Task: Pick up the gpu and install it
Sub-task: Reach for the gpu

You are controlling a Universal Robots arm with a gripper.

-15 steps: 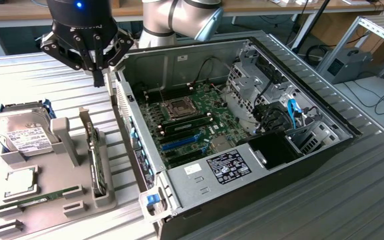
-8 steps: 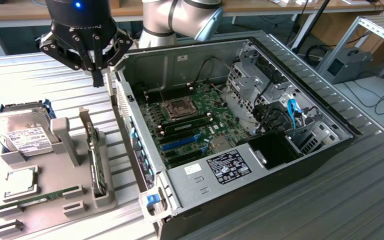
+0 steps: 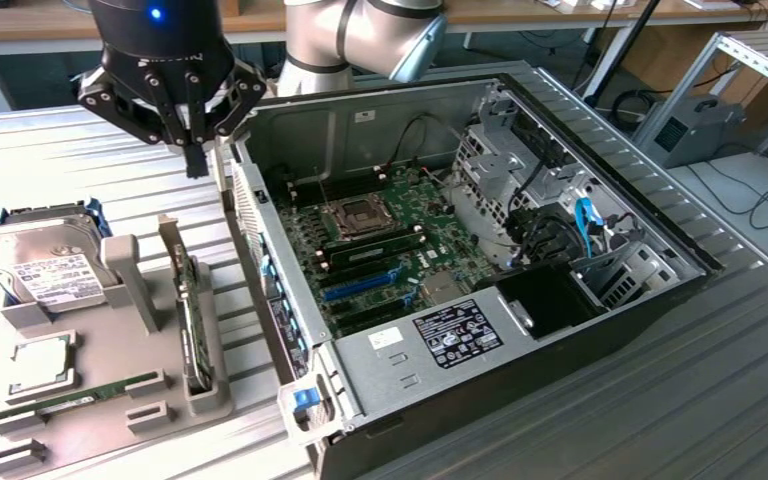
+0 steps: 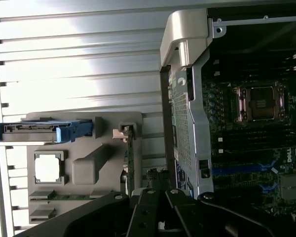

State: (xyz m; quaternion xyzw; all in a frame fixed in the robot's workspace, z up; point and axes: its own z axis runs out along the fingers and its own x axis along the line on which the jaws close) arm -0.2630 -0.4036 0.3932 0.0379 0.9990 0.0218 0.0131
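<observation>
Ribbed metal worktop carries a grey holder at lower left of the exterior view. The gpu stands on edge in it, untouched. Claw hangs at upper left, fully closed, empty. Computer case lies open; pickup and install both outstanding.

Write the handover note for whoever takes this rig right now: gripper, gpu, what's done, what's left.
Gripper: shut, holding nothing. It hovers over the table beside a corner of the open computer case, apart from the gpu.
Gpu: stands on edge in the grey holder tray, in the slot on the side nearest the case, untouched.
Done: nothing that shows; the blue expansion slots on the motherboard are empty.
Left: gpu not yet picked up, not yet installed.
</observation>
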